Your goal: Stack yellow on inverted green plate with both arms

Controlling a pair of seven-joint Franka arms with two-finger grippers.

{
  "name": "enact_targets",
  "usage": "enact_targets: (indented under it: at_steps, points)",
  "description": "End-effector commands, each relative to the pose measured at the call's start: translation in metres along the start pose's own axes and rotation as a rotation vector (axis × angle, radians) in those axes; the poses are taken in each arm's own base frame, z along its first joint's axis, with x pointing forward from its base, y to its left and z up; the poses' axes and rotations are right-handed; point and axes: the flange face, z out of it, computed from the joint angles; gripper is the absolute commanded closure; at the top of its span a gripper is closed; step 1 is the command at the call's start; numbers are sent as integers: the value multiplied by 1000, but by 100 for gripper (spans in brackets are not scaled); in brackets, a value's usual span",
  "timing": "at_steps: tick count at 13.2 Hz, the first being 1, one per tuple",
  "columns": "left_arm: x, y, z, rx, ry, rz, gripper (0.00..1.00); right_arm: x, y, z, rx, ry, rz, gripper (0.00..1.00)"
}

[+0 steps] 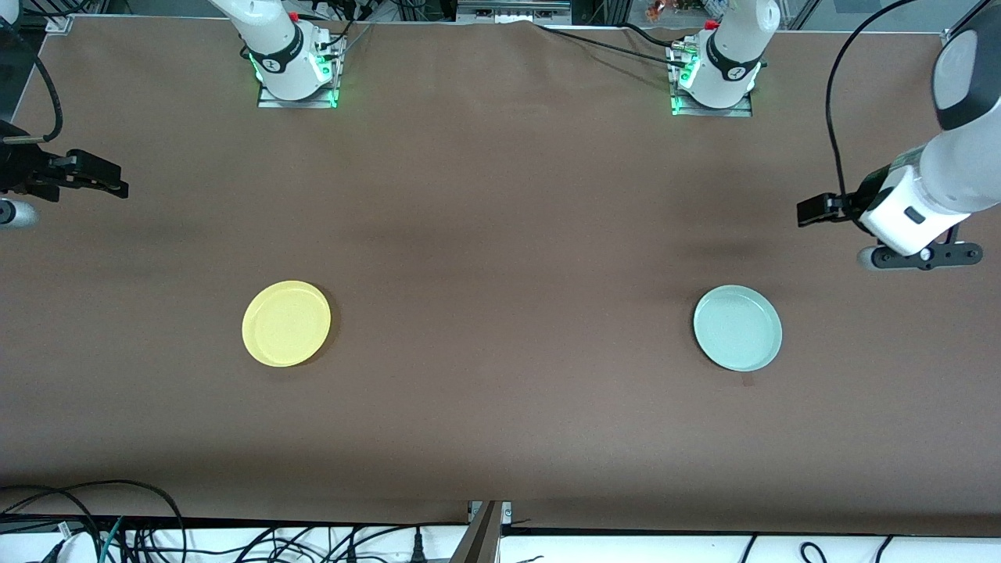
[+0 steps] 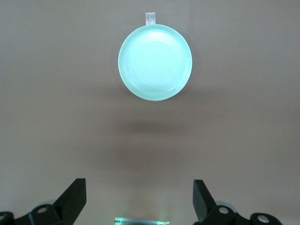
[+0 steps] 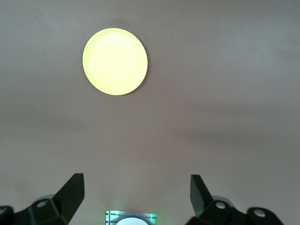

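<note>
The yellow plate (image 1: 285, 324) lies flat on the brown table toward the right arm's end; it also shows in the right wrist view (image 3: 115, 61). The pale green plate (image 1: 737, 327) lies flat toward the left arm's end; in the left wrist view (image 2: 155, 62) faint concentric rings show on its upward face. My left gripper (image 1: 813, 210) (image 2: 139, 190) is open and empty, up over the table's left-arm end, apart from the green plate. My right gripper (image 1: 98, 177) (image 3: 136, 186) is open and empty, up over the table's right-arm end, apart from the yellow plate.
A small strip of tape (image 1: 748, 381) lies on the table beside the green plate, nearer to the front camera. The arm bases (image 1: 297, 74) (image 1: 715, 82) stand along the table's edge farthest from the camera. Cables (image 1: 156, 532) run below the table's near edge.
</note>
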Motion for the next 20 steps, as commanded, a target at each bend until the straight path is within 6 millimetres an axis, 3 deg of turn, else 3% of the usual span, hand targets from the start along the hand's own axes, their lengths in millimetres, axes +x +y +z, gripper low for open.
enact_targets:
  at_steps: [1, 3, 5, 7, 9, 11, 14, 16, 19, 20]
  points:
    - [10, -12, 50, 5, 42, -42, 0, 2, 1, -3, 18, 6, 16, 0]
    - [30, -27, 108, 23, 98, -47, 0, 2, 1, -3, 18, 6, 16, 0]
    - [54, -55, 169, 10, 141, -49, 0, 2, 1, -4, 19, 8, 16, 0]
    - [76, -60, 223, -14, 123, -20, 0, 2, 1, -3, 18, 6, 16, 0]
    - [90, -61, 259, 47, 151, 39, 0, 2, 1, -4, 19, 8, 16, 0]
    - [97, -75, 282, 59, 165, 42, 0, 2, 1, -3, 19, 6, 16, 0]
    - [105, -81, 291, 51, 174, 45, 0, 2, 1, -4, 18, 8, 16, 0]
    - [108, -81, 287, 52, 185, 46, 5, 2, 1, -4, 18, 8, 16, 0]
    - [113, -81, 302, 39, 194, 46, 11, 2, 1, -3, 18, 6, 16, 0]
    - [114, -80, 305, 38, 191, 46, 20, 2, 1, -3, 18, 6, 16, 0]
